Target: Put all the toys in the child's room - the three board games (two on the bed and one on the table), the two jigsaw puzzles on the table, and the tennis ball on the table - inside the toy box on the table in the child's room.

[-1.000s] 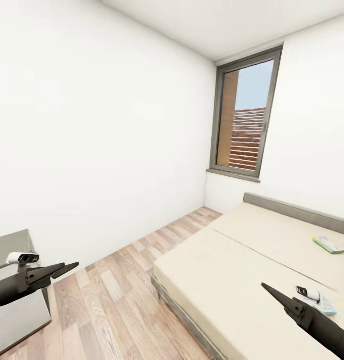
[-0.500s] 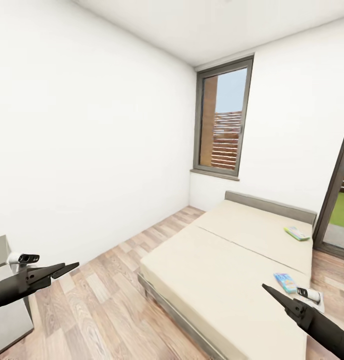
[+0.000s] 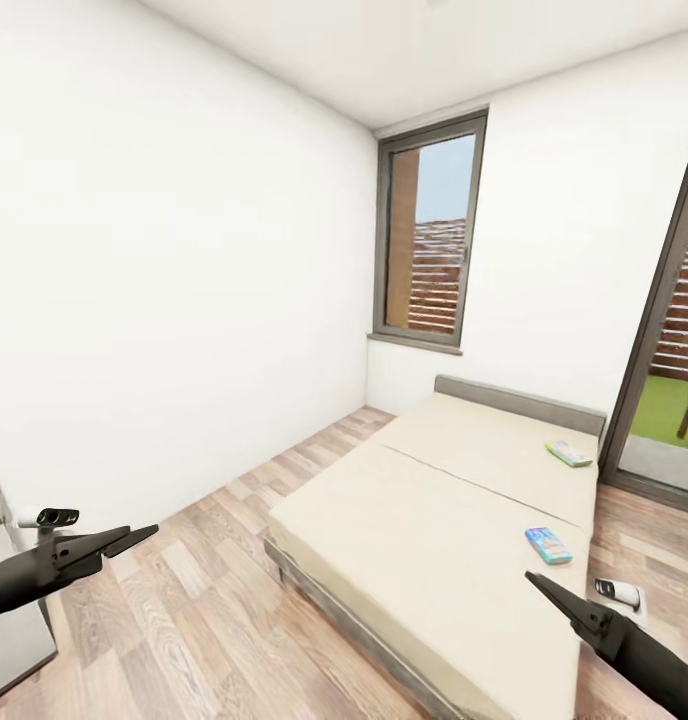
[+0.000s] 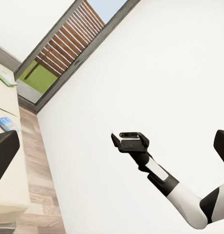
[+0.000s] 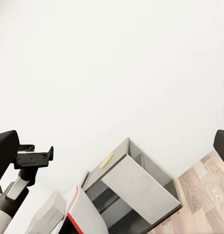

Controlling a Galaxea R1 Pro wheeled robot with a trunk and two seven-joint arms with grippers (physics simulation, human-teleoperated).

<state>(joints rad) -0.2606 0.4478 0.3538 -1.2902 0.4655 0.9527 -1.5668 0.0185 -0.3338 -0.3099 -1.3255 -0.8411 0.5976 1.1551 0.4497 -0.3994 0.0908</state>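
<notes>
Two board games lay on the bed (image 3: 434, 520): a blue box (image 3: 548, 545) near its right edge and a pale green box (image 3: 568, 453) beside the headboard. Left gripper (image 3: 124, 540) and right gripper (image 3: 544, 588) held nothing; both were open wide.

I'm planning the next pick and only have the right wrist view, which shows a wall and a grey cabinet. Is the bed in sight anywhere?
Observer: Yes. In the head view the bed lies ahead and to the right, with its headboard toward the window wall.
Operator: Are any board games on it?
Observer: Two. A blue-green game box lies near the bed's right edge, and a pale green game box lies farther back, near the headboard.
Operator: What is beyond that right edge?
Observer: A tall glass door, with grass outside.
</notes>
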